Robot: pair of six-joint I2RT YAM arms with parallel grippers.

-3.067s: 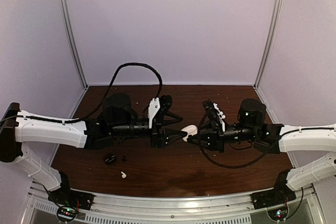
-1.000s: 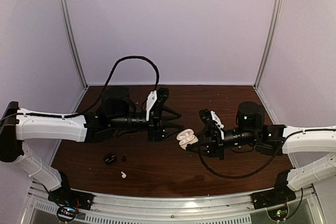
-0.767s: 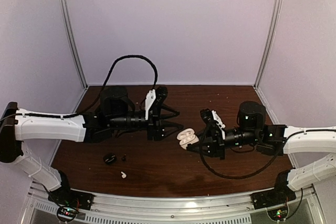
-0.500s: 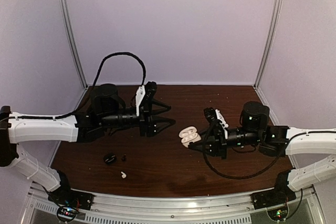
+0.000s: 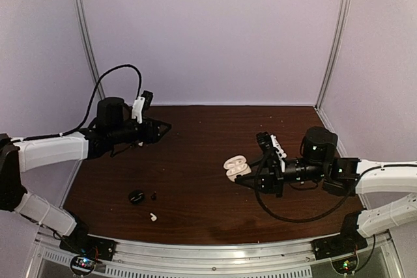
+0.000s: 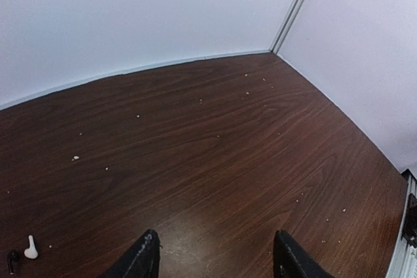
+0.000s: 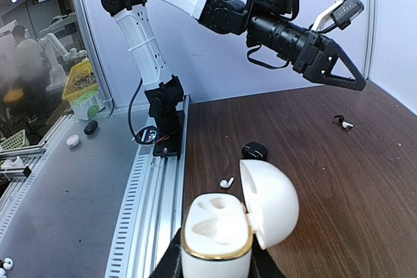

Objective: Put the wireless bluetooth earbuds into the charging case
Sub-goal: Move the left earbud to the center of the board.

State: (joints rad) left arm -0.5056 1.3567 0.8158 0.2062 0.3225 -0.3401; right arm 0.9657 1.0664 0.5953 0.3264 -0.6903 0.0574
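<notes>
My right gripper (image 5: 246,175) is shut on an open white charging case (image 5: 235,166) with a gold rim and holds it above the table's middle. In the right wrist view the case (image 7: 217,228) shows two empty sockets, with its lid swung to the right. One white earbud (image 5: 152,216) lies near the front left, and it also shows in the right wrist view (image 7: 227,181). A tiny black earbud (image 5: 154,194) lies nearby. In the left wrist view a second white earbud (image 6: 30,247) lies beside a black earbud (image 6: 12,260). My left gripper (image 5: 163,127) is open and empty at the back left.
A small black case (image 5: 136,196) lies on the brown table at the front left, and also shows in the right wrist view (image 7: 255,151). A metal rail (image 5: 208,252) runs along the near edge. White walls enclose the table at the back and both sides.
The white case, shut between both grippers before, is now open. My left arm has drawn back from it to the back left. My right gripper has shifted slightly right with the case.
</notes>
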